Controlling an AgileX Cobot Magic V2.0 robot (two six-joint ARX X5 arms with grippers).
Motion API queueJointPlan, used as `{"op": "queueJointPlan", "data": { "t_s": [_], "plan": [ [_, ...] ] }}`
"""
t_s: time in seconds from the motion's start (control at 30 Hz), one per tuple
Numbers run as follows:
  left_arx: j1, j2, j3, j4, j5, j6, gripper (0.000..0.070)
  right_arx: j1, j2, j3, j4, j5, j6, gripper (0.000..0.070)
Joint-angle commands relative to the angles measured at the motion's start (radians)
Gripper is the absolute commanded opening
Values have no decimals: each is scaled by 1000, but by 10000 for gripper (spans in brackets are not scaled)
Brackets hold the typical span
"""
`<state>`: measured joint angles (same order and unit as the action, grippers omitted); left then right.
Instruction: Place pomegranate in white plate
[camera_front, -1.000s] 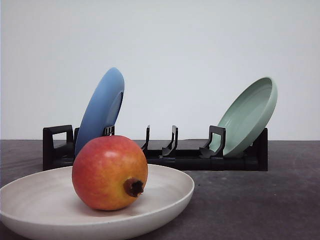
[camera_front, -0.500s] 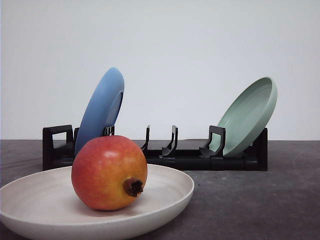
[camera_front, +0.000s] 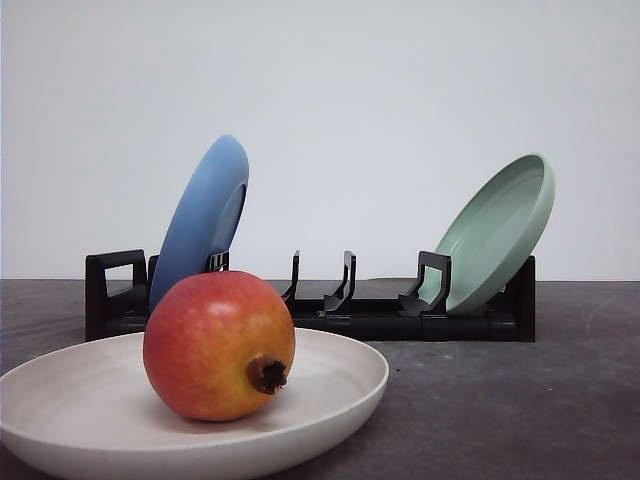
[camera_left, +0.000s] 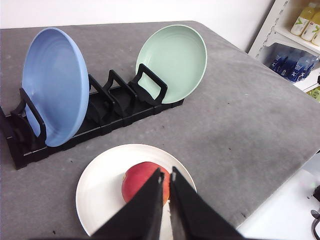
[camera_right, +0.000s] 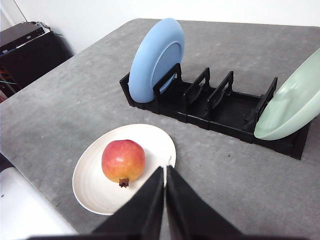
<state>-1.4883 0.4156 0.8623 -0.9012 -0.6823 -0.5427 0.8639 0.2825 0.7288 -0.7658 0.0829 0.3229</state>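
nearest me, one pomegranate (camera_front: 219, 345) sits in the one white plate (camera_front: 330, 385). my left gripper (camera_left: 165, 178) and right gripper (camera_right: 165, 171) hang above, both pinched closed on nothing. behind, one black rack (camera_front: 380, 318) holds one blue plate (camera_front: 200, 220) and one green plate (camera_front: 497, 233).

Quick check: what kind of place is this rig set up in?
Probably a lab or test room staged as a kitchen scene: a grey table against a bare white wall, a shelf of bottled drinks beside it, and a black dish rack as prop.
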Motion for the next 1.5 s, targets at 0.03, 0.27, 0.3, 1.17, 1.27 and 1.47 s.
{"op": "queueJointPlan", "data": {
  "t_s": [0.03,0.27,0.3,1.17,1.27,1.47],
  "plan": [
    [-15,2,6,4,-6,8,0,10,3,5,15,3,2,0],
    [-15,2,6,5,-7,9,0,10,3,5,18,3,2,0],
    [-16,-4,3,11,-8,9,0,10,3,5,19,4,2,0],
    [1320,-346,-731,669,672,656,0,10,3,5,18,4,2,0],
    [1388,-373,-772,670,686,655,0,10,3,5,18,4,2,0],
    [1423,-413,-835,695,686,657,0,10,3,5,19,4,2,0]
  ]
}}
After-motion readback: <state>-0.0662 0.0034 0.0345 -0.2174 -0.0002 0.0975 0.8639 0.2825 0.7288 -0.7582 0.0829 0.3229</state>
